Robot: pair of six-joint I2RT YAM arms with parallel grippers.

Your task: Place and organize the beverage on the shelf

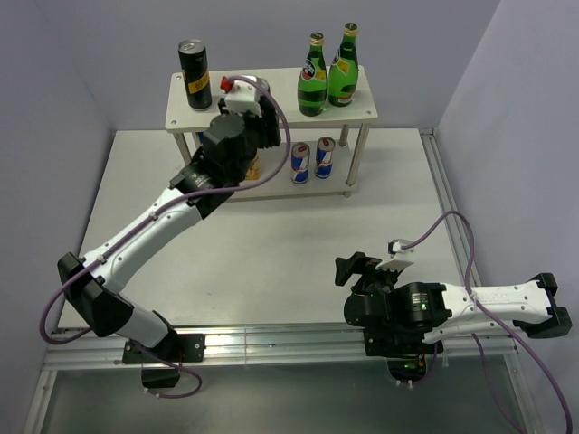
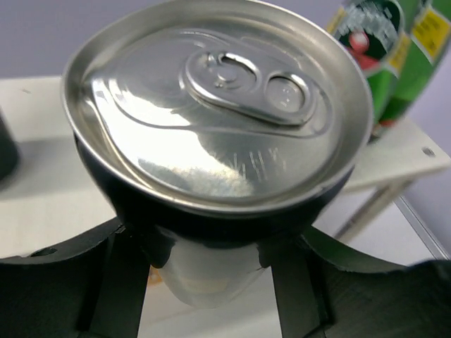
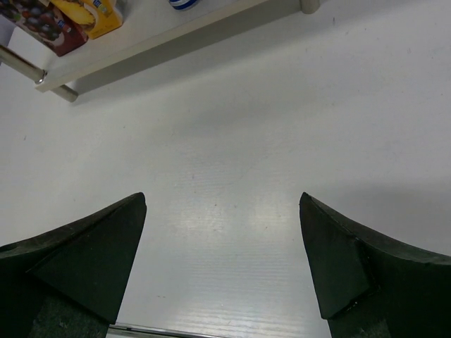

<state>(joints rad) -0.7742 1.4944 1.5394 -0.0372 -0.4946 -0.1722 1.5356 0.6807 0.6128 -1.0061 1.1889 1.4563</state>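
The shelf point(image 1: 362, 107) stands at the back of the table. On its top board a dark can with a yellow label point(image 1: 193, 74) stands at the left and two green bottles point(image 1: 313, 77) point(image 1: 343, 67) at the right. Two blue-and-silver cans point(image 1: 299, 163) point(image 1: 325, 157) stand on the lower board. My left gripper point(image 1: 251, 98) is over the middle of the top board, shut on the second dark can point(image 2: 211, 105); its fingers point(image 2: 127, 282) clamp the can's body well below the silver lid. The bottles show at the right in the left wrist view point(image 2: 394, 56). My right gripper point(image 1: 366, 269) is open and empty over the table point(image 3: 222, 211).
A yellow and a dark-red pack point(image 3: 49, 21) sit on the shelf's lower board point(image 3: 141, 39), left of the blue cans. The table's metal rail point(image 1: 271, 342) runs along the near edge. Blue walls close in behind and beside the shelf.
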